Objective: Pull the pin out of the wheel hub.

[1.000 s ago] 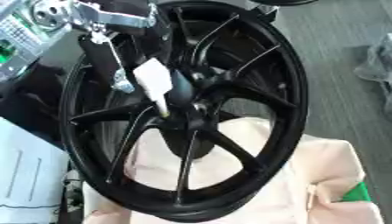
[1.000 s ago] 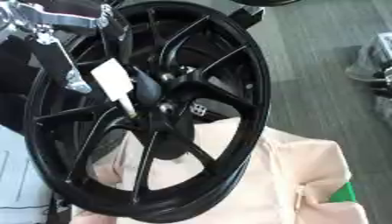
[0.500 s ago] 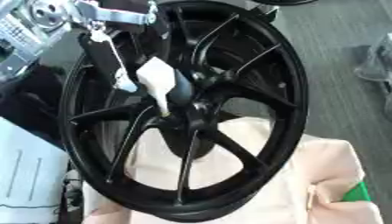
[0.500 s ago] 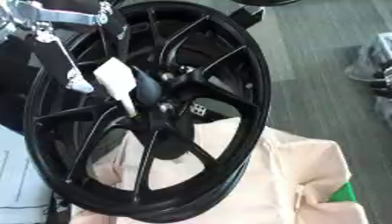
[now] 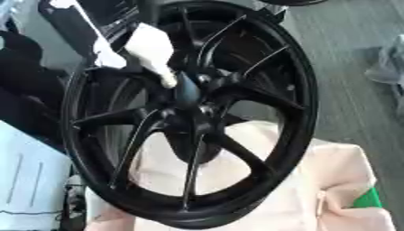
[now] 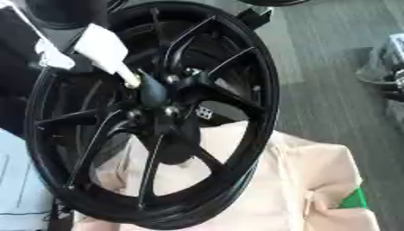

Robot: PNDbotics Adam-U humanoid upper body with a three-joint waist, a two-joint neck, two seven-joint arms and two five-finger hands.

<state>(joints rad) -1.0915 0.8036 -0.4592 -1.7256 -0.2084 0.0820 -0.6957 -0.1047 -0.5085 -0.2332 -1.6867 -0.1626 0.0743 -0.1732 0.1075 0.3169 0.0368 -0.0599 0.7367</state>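
Wheel: black multi-spoke alloy wheel (image 5: 260, 85) standing tilted on a cream cloth (image 5: 315, 189).
Pin: white tapered pin (image 6: 107, 52), long axis slanting down-right, tip at the hub (image 6: 154, 92).
Hand: the left, at the pin.

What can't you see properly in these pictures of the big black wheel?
- The left hand: a pale blur; its fingers cannot be told apart.
- The right hand: in neither view.
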